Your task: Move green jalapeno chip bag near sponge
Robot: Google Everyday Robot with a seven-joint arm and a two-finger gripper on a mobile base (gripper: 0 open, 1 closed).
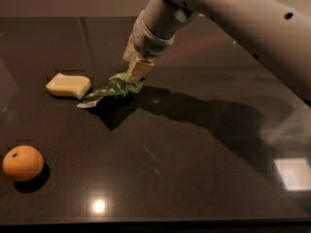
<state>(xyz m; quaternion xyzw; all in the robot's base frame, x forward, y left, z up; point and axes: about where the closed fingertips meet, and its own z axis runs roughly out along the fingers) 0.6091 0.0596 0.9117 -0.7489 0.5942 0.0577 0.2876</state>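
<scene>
The green jalapeno chip bag point(111, 90) lies crumpled on the dark table, its left tip just right of the sponge point(68, 85), a pale yellow block. My gripper point(134, 74) reaches down from the upper right and its tan fingers point(139, 69) are open at the bag's right end. The bag's lower left corner touches the table close to the sponge, with a narrow gap between them.
A round orange fruit point(22, 162) sits at the front left. The dark glossy table point(194, 178) extends to the right and front, with bright light reflections. My arm point(228, 13) spans the upper right.
</scene>
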